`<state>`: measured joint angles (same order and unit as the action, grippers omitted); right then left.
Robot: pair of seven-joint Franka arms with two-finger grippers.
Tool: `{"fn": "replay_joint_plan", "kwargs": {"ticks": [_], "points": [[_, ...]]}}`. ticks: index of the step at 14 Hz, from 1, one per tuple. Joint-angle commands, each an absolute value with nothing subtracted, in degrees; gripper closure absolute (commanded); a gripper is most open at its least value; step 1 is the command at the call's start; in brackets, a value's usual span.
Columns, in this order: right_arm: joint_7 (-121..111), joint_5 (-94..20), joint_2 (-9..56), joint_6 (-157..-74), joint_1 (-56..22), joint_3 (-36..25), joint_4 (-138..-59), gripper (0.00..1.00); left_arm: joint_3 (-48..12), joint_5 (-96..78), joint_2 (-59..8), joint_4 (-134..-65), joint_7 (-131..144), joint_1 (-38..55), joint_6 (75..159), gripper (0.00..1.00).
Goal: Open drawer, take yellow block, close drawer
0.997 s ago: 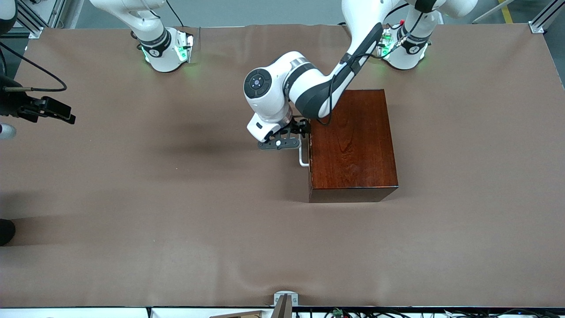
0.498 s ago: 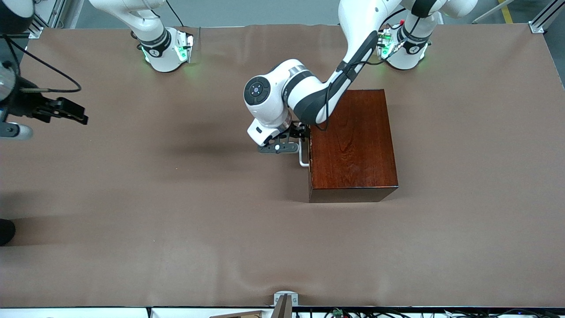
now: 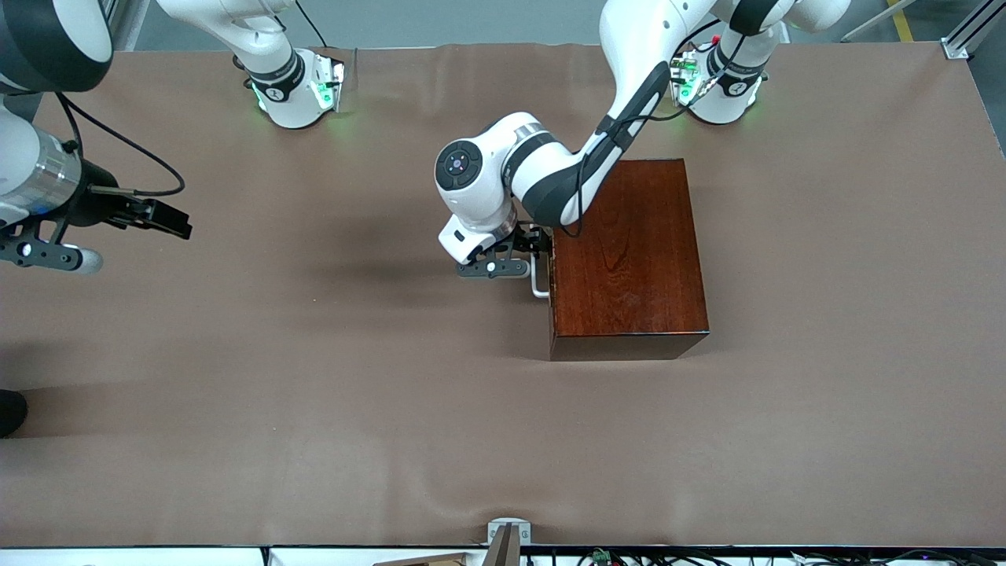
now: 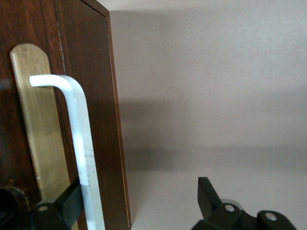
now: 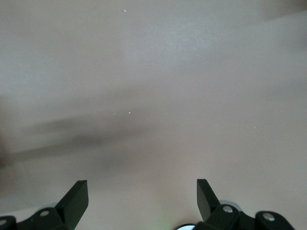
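Observation:
The dark reddish-brown wooden box (image 3: 629,251) stands mid-table, toward the left arm's end. Its drawer is shut, so only the white U-shaped bar handle (image 3: 539,283) shows, on the side facing the right arm's end. My left gripper (image 3: 539,245) is open at the handle. In the left wrist view the gripper (image 4: 139,196) straddles the handle (image 4: 81,139): one finger is between the bar and the drawer front (image 4: 96,96), the other out over the cloth. My right gripper (image 3: 161,218) is open and empty over the cloth at the right arm's end, as its wrist view (image 5: 141,191) shows. The yellow block is hidden.
A brown cloth (image 3: 314,377) covers the whole table. A light wooden strip lies under the handle on the drawer front. A small metal bracket (image 3: 507,534) sits at the table edge nearest the front camera.
My right gripper has moved in from the table's end toward the middle. My left gripper has moved slightly down at the handle. The box has not moved.

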<state>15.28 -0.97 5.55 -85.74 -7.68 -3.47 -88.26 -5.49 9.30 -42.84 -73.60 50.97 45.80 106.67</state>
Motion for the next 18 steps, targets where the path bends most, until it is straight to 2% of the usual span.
{"fn": "replay_joint_plan", "kwargs": {"ticks": [1,10,18], "points": [[18.6,-1.6,6.7,-86.1,-8.4,-3.6,-87.5,0.00,-5.7,10.5,-44.1,-72.2,54.0,46.7,111.8,0.00],[34.0,-9.1,9.2,-86.9,-8.7,-3.7,-87.5,0.00,-6.6,9.8,-45.3,-71.9,57.7,48.0,120.5,0.00],[42.6,-11.0,10.0,-87.1,-9.9,-3.5,-87.5,0.00,-7.3,6.9,-45.8,-71.7,57.7,48.0,126.4,0.00]]}}
